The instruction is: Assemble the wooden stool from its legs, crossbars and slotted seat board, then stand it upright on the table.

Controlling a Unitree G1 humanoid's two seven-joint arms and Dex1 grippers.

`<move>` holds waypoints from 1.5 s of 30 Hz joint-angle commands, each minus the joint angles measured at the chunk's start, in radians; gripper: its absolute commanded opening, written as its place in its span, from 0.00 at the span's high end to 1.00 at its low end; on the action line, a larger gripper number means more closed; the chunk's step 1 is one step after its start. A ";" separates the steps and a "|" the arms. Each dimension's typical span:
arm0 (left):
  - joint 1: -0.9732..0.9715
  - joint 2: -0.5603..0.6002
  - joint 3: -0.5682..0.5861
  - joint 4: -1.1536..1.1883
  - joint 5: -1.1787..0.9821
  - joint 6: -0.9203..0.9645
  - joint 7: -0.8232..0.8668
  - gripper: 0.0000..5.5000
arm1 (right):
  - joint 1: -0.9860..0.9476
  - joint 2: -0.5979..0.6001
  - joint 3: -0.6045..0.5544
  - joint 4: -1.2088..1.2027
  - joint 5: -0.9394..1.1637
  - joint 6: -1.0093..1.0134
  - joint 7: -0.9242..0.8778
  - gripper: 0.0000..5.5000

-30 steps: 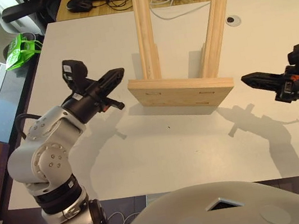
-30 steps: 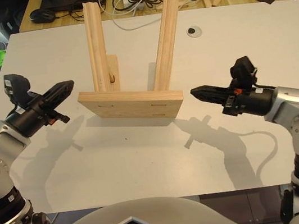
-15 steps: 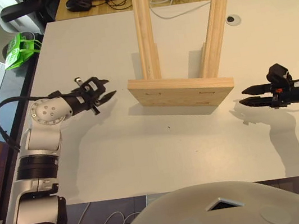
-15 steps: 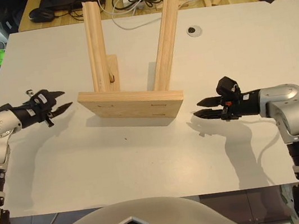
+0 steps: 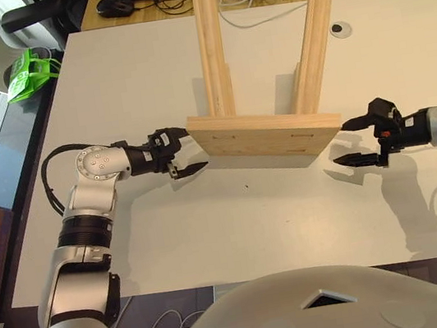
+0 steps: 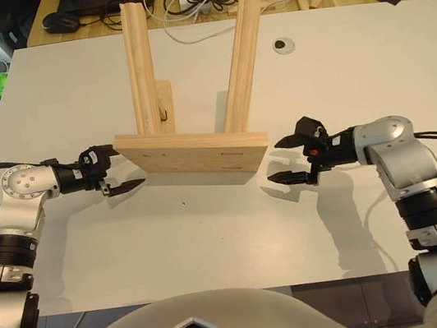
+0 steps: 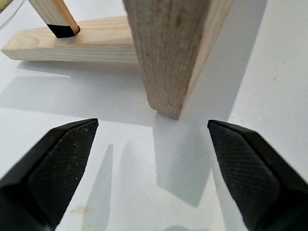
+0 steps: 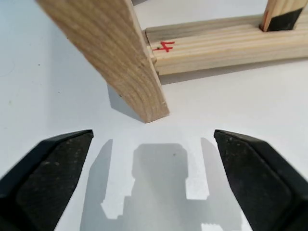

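L claw (image 5: 187, 150), R claw (image 5: 342, 144): stool (image 5: 264, 133) between

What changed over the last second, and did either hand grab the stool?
Both arms came down and inward. The left hand moved to the left end of the seat board, the right hand to its right end. Both opened and now bracket the ends without gripping. The seat board stayed on edge on the table, legs pointing away from the robot.
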 commanded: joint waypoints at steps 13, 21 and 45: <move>-0.042 -0.111 0.025 -0.023 -0.037 0.207 0.036 0.37 | -0.066 0.067 0.115 -0.009 -0.073 -0.091 0.060 0.26; -0.010 -0.111 0.043 -0.076 -0.068 0.251 0.027 0.55 | -0.046 0.073 0.115 -0.038 -0.073 -0.079 0.047 0.44; -0.186 0.055 0.155 -0.564 -0.483 1.010 -0.194 0.69 | -0.091 -0.139 -0.134 -0.289 0.270 0.294 0.196 0.76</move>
